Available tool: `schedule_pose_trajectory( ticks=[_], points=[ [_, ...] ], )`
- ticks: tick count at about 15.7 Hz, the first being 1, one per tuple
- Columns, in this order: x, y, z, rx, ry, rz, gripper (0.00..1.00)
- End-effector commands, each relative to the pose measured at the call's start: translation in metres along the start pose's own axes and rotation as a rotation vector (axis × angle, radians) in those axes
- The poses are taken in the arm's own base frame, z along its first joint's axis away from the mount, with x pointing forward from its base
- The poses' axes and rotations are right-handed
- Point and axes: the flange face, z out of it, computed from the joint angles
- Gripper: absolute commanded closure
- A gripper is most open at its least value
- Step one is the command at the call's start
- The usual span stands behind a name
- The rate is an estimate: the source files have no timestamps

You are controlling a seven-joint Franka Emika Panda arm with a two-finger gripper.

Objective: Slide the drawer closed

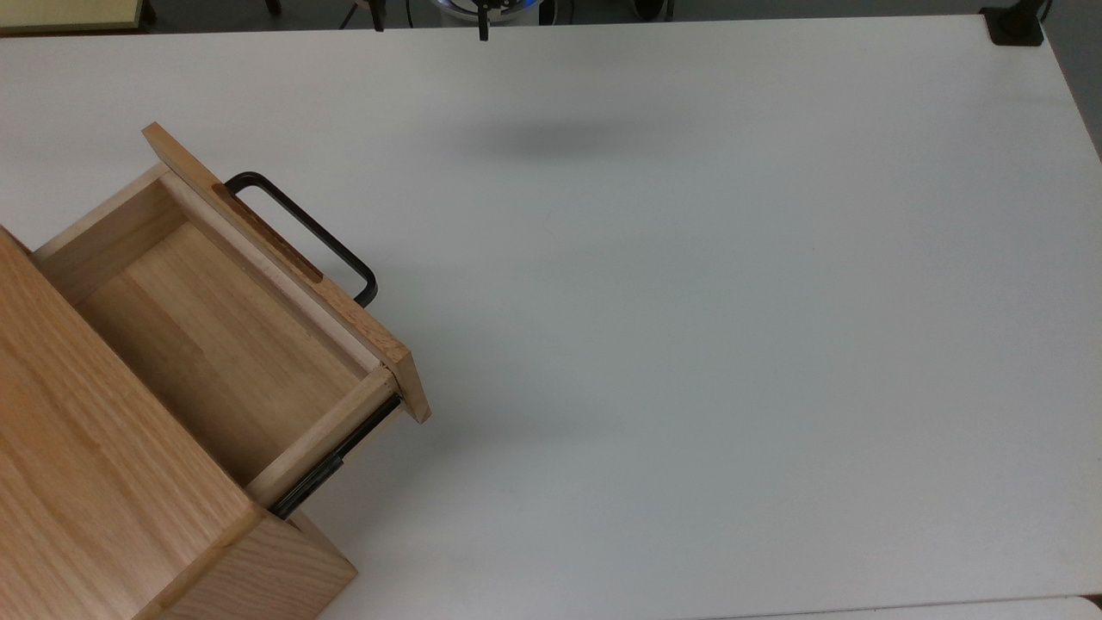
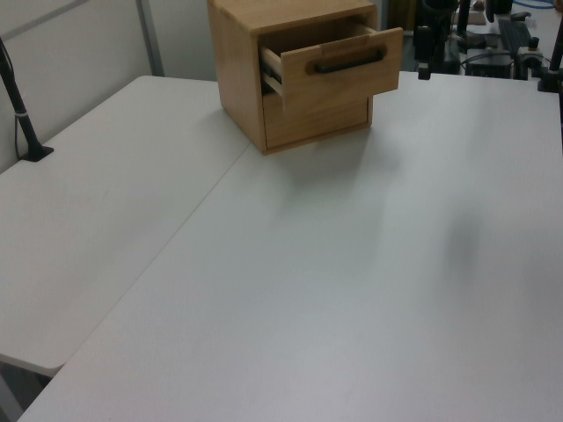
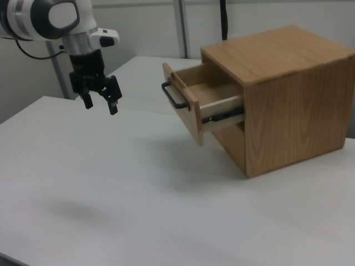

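oak-coloured wooden drawer (image 1: pixel 232 336): a light box drawer with a flat front panel, standing pulled well out of its housing; its inside shows bare wood in the top view.
black metal u-shaped bar handle (image 3: pixel 174 96): fixed across the drawer's front panel, facing the open table.
black side rail (image 1: pixel 336 461): exposed beneath the drawer's side wall, a sign of how far the drawer stands out.
larger wooden cabinet body (image 3: pixel 288 94): sits on the table at the right view's right, housing the drawer in its upper part.
white table (image 1: pixel 689 344): a broad flat surface under the cabinet.
black two-finger gripper (image 3: pixel 100 102): hangs above the table at the right view's left, well apart from the handle; its fingers are spread, with nothing between them.
progress: judged from this layout, nothing of the closing is done; the approach to the front panel and the whole push inward are left.
next move: likely calls for bringing the gripper to the panel and pressing along the rails.
writing: no brand, label or lettering can be read anywhere.
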Motion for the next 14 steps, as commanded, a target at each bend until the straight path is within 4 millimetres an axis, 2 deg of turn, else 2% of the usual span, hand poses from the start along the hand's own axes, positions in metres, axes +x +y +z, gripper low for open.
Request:
schedule_pose_trajectory(
  ticks=[1,9,10,12,14],
  points=[
    [-0.0045,-0.0003,-0.0016,0.009,-0.006,0.01,0.0],
    [-0.003,-0.0004,0.0007,0.009,-0.009,0.004,0.0],
    [-0.0027,0.0011,-0.0001,0.011,-0.006,0.005,0.03],
    [-0.0017,0.002,-0.0004,0.019,-0.002,-0.017,0.37],
    [-0.0009,0.005,-0.0019,0.022,0.009,-0.037,0.79]
  ],
)
